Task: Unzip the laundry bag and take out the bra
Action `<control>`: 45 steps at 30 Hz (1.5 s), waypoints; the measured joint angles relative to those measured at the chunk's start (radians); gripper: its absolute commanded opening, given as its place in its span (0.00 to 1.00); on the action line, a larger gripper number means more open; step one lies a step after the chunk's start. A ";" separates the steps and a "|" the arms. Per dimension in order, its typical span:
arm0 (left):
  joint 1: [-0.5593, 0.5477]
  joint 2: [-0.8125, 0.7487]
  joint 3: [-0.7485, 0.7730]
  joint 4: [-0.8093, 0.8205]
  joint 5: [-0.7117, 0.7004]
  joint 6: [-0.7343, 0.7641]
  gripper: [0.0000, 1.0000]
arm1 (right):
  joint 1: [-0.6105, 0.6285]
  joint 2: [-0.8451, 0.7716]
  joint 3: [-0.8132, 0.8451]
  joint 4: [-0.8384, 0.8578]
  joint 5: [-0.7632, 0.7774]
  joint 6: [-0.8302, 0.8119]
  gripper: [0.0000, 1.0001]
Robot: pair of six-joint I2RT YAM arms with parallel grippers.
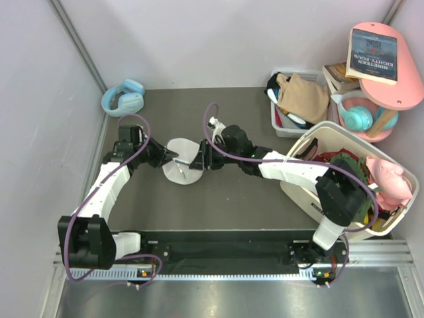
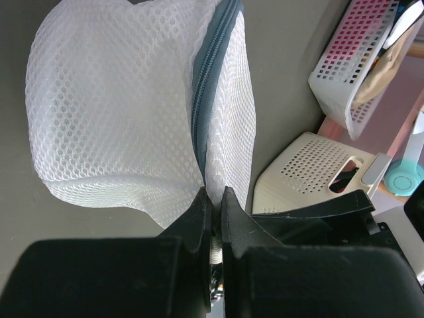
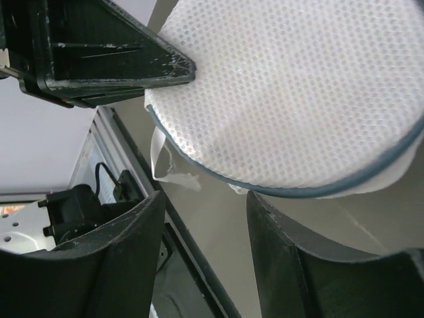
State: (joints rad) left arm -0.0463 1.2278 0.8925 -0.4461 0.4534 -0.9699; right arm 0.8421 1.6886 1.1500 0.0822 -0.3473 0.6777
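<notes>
Top external: book reads NINETEEN EIGHTY-FOUR; left fingers pinch laundry bag; right fingers spread.

laundry bag – soft white mesh cloth, grey zip, left tool of matt black plastic, matt grey table

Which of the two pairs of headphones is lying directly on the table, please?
The light blue pair in the far left corner; the teal pair is instead tucked beneath the pink shelf on the right.
</notes>
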 measured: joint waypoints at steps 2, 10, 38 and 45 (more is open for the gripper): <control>0.000 0.000 0.000 0.001 0.000 0.000 0.00 | 0.008 0.011 0.013 -0.002 -0.003 -0.005 0.51; 0.000 0.000 0.000 0.006 0.000 -0.005 0.00 | 0.021 0.044 0.053 -0.071 0.010 -0.024 0.50; 0.005 0.000 0.000 0.029 0.002 -0.023 0.00 | 0.047 0.136 0.141 -0.123 0.089 -0.058 0.00; 0.005 0.000 0.000 0.031 0.002 -0.016 0.00 | 0.047 0.137 0.148 -0.158 0.114 -0.066 0.00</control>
State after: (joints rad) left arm -0.0410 1.2278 0.8928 -0.4156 0.4553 -0.9859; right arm 0.8890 1.8252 1.2984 -0.0761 -0.2333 0.6113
